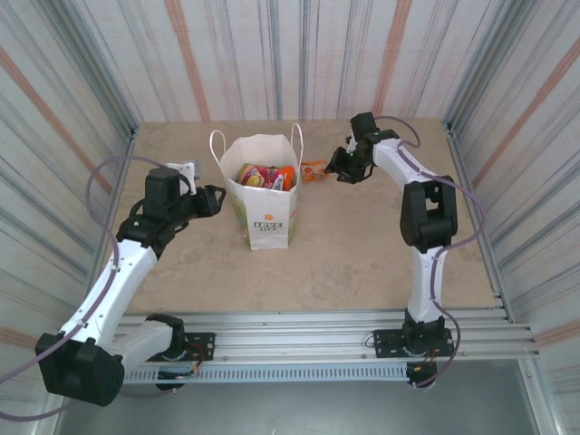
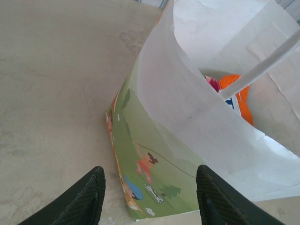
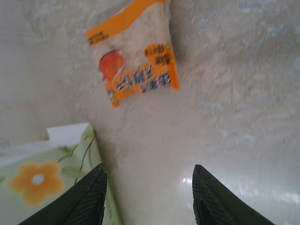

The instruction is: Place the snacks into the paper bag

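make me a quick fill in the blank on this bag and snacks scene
1. The paper bag stands ___, with packets inside.
2. The orange-white packet lies on the ___, outside the bag.
3. The right gripper has its fingers ___, holding nothing.
Missing: upright; table; open.

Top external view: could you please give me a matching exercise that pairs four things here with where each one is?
1. white paper carrier bag with twisted handles
2. orange-white flat foil packet
3. left tool
4. right tool

A. open, just right of the packet
B. lying flat, right of the bag
C. standing upright in the middle
D. open, left of the bag

Pairs: 1-C, 2-B, 3-D, 4-A
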Robot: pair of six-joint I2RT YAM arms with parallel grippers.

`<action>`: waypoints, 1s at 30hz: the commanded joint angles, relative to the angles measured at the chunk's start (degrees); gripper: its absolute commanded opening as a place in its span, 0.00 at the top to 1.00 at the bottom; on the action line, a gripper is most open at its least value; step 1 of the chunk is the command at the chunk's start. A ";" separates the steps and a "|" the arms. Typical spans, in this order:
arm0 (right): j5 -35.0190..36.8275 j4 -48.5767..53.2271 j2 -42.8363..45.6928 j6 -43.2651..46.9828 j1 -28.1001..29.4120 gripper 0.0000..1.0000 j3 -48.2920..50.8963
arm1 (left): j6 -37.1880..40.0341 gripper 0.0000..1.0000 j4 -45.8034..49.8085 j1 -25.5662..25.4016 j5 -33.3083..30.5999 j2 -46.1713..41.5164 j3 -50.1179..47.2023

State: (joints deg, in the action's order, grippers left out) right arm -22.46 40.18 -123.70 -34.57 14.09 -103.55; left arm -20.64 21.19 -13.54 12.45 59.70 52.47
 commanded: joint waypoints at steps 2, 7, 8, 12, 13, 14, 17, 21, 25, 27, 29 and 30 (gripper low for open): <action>-1.97 -1.33 -5.28 -1.38 -0.79 0.51 -6.56 | 1.64 0.46 -2.18 0.36 1.75 0.73 0.00; -3.76 -1.94 -10.34 -1.73 -1.43 0.53 -10.44 | 1.84 0.46 -1.31 0.38 2.22 2.20 1.14; -4.08 -2.24 -11.17 -1.81 -1.53 0.54 -11.02 | 1.80 0.46 -1.24 0.39 2.31 2.57 1.45; -4.88 -2.65 -13.93 -2.22 -1.69 0.58 -13.42 | 1.67 0.47 -0.93 0.36 2.73 3.61 2.22; -5.04 -2.74 -14.68 -2.32 -1.69 0.58 -13.99 | 1.59 0.47 -0.89 0.38 2.83 3.92 2.46; -5.21 -2.74 -15.34 -2.42 -1.68 0.58 -14.62 | 1.64 0.47 -0.80 0.37 2.91 4.23 2.76; -5.51 -2.74 -16.94 -2.80 -1.71 0.58 -15.63 | 1.52 0.48 -0.47 0.36 3.13 4.87 3.35; -5.53 -2.91 -18.24 -2.96 -1.68 0.61 -15.90 | 1.49 0.48 -0.45 0.36 3.22 5.32 3.80; -5.73 -2.83 -18.94 -2.88 -1.69 0.73 -15.88 | 1.40 0.48 -0.21 0.36 3.45 5.77 4.09; -5.94 -2.83 -18.76 -2.87 -1.78 0.82 -15.81 | 1.33 0.49 0.00 0.36 3.60 5.87 4.34; -6.07 -2.83 -18.02 -2.72 -1.78 0.90 -15.81 | 1.40 0.49 0.36 0.36 3.81 5.95 4.91; -5.95 -2.79 -17.46 -2.61 -1.74 0.93 -15.69 | 1.48 0.49 0.64 0.37 3.81 5.86 5.29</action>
State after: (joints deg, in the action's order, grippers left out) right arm -27.97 36.80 -141.36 -37.10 12.62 -117.67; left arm -20.16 20.80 -13.54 15.20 65.49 55.31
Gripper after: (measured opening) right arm 0.094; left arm 0.511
